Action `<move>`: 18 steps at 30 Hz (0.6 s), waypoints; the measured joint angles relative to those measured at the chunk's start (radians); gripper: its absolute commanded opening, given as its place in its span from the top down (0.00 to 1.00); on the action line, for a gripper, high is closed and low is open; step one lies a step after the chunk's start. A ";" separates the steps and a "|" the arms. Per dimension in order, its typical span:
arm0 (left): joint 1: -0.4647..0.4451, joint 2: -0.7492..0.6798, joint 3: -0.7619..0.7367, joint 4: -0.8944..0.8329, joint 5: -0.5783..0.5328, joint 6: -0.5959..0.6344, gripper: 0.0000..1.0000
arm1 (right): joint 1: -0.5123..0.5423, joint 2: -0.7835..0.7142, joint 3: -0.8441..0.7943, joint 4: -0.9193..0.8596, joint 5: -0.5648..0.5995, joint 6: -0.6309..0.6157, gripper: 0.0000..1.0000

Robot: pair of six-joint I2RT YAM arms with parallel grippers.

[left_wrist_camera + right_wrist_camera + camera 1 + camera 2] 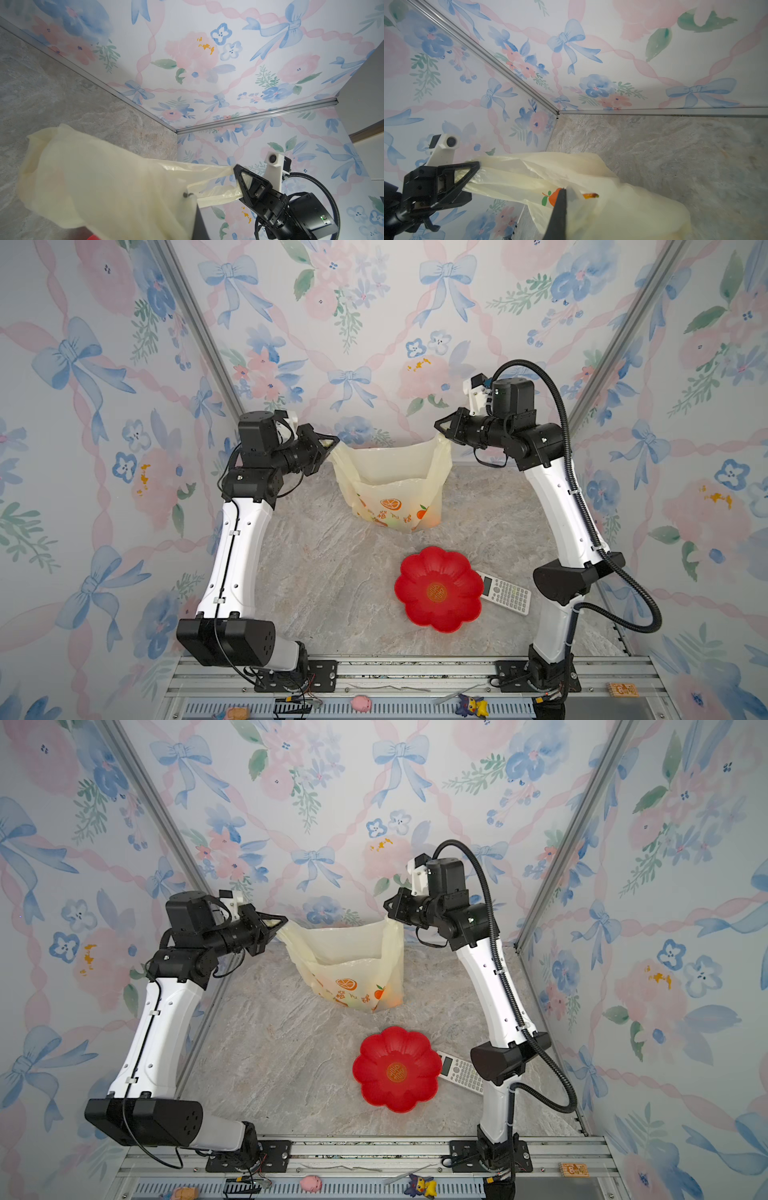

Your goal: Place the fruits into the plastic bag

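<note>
The plastic bag (390, 483) (347, 965) hangs stretched between my two grippers at the back of the table, mouth open upward and bottom resting on the tabletop. My left gripper (332, 441) (282, 920) (192, 196) is shut on the bag's left handle. On the right handle my right gripper (438, 425) (388, 905) (564, 190) is shut too. Faint orange and green blurs, the fruits (431, 517) (384, 997), show through the bag's lower wall. No fruit lies outside the bag in these views. Each wrist view shows the opposite gripper pinching its handle.
An empty red flower-shaped dish (415, 572) (374, 1052) sits front right, with a white calculator (507, 594) (461, 1073) against its right side. Small toys, a pink pig (360, 702) among them, lie on the front rail. Flowered walls close in the back and sides.
</note>
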 measured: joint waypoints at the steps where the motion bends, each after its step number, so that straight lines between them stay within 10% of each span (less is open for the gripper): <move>1: -0.011 0.003 0.003 -0.002 -0.007 0.004 1.00 | -0.003 -0.016 -0.024 -0.003 0.002 -0.002 1.00; 18: -0.219 0.118 0.079 -0.008 -0.070 0.051 1.00 | -0.063 -0.041 -0.135 0.012 -0.021 -0.007 1.00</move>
